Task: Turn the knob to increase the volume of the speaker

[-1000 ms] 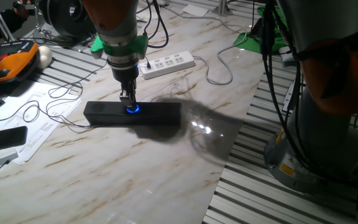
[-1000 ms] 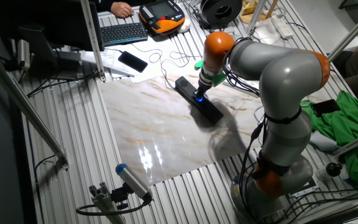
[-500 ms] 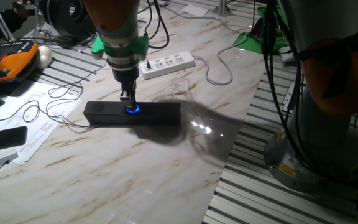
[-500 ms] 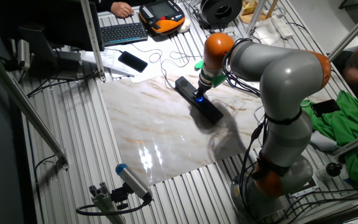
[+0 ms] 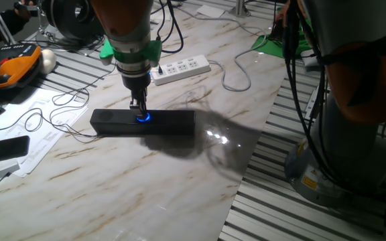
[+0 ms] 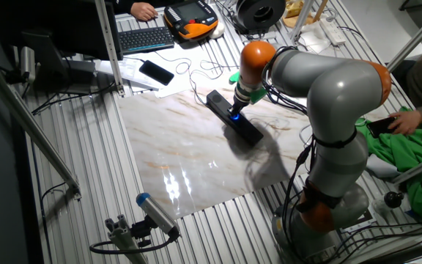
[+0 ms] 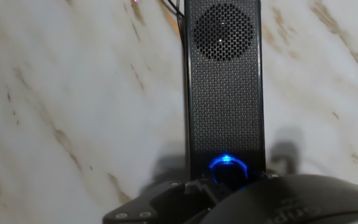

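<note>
The speaker is a long black bar lying flat on the marble tabletop; it also shows in the other fixed view and in the hand view. The knob glows blue at its middle and shows in the other views too. My gripper points straight down from above, with its fingertips closed on the knob. In the hand view the gripper covers the knob's lower half.
A white power strip lies behind the speaker, with thin cables around it. Papers and a black phone lie at the left. An orange pendant and a keyboard sit beyond. A person's hand rests over green cloth.
The arm and speaker have not visibly moved. A person's hand has come into the right side of the other fixed view.
</note>
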`<state>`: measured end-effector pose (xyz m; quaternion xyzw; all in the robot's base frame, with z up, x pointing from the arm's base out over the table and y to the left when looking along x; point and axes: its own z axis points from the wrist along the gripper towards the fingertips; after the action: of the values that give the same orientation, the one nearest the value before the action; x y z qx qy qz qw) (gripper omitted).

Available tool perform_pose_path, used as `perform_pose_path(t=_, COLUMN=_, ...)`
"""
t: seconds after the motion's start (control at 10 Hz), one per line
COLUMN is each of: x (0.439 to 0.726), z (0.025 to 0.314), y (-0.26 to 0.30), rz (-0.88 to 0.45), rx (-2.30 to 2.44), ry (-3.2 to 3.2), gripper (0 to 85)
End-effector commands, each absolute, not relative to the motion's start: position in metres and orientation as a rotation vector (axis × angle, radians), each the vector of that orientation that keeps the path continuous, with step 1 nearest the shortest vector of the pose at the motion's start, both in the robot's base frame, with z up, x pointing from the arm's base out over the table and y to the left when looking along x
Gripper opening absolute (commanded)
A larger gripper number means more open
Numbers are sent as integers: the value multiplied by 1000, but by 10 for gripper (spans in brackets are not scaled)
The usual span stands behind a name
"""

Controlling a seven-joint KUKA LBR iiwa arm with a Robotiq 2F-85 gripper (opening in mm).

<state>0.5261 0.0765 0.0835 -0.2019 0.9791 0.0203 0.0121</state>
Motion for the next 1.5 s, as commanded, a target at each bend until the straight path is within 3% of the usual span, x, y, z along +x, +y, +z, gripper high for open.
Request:
perform_pose_path(t=0.0, x=526, z=83, y=77, rz=60, rx=-629, ry=3051, gripper=340)
perform_pose_path(t=0.5, x=526, z=83, y=77, rz=60, rx=-639, ry=3049, gripper=340)
perform_pose_path(t=0.6, x=526, z=83, y=77, rz=71, rx=-611, ry=3058, gripper=170)
perform_pose_path(t=1.0, x=526, z=83, y=78, rz=39, rx=-544, ry=3076, gripper=170)
perform_pose_path(t=1.1, x=526, z=84, y=78, rz=13, rx=-545, ry=3078, gripper=340)
perform_pose_path(t=1.2, x=526, z=84, y=78, rz=13, rx=-545, ry=3078, gripper=340)
perform_pose_path(t=1.3, x=526, z=84, y=78, rz=8, rx=-547, ry=3077, gripper=510)
perform_pose_path(t=1.4, x=526, z=84, y=78, rz=8, rx=-549, ry=3076, gripper=510)
